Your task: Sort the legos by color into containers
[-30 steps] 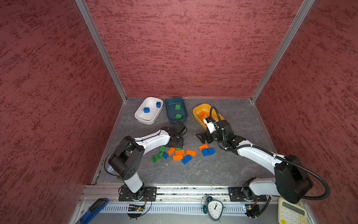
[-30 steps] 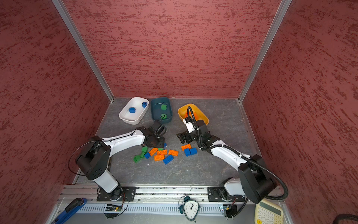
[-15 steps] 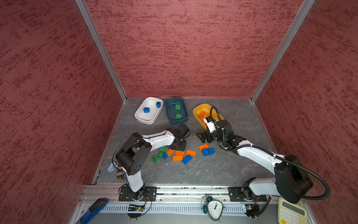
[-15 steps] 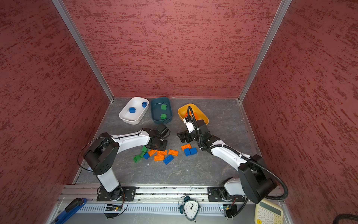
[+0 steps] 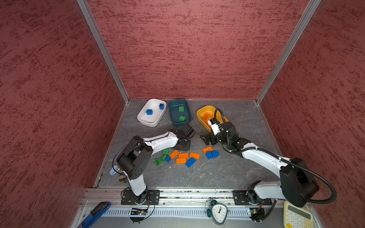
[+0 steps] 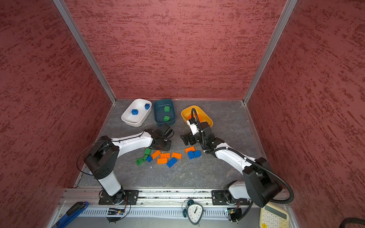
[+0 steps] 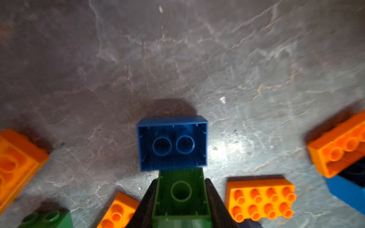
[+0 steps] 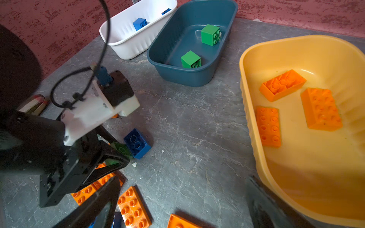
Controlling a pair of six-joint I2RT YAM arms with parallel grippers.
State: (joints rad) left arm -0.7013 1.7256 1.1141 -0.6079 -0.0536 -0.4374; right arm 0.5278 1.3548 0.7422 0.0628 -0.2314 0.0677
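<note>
Lately a small green plastic brick [image 7: 180, 197] was pinched by the left gripper [image 7: 180, 183]; the right gripper [image 5: 206, 139] is spread wide. Seven are sorted; many are left.

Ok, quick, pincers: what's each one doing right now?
Left pincer: closed on a green brick.
Right pincer: open, holding nothing.

Bare tabletop [image 5: 217, 175] between legos [image 5: 183, 156] and front rail [image 5: 197, 194]
</note>
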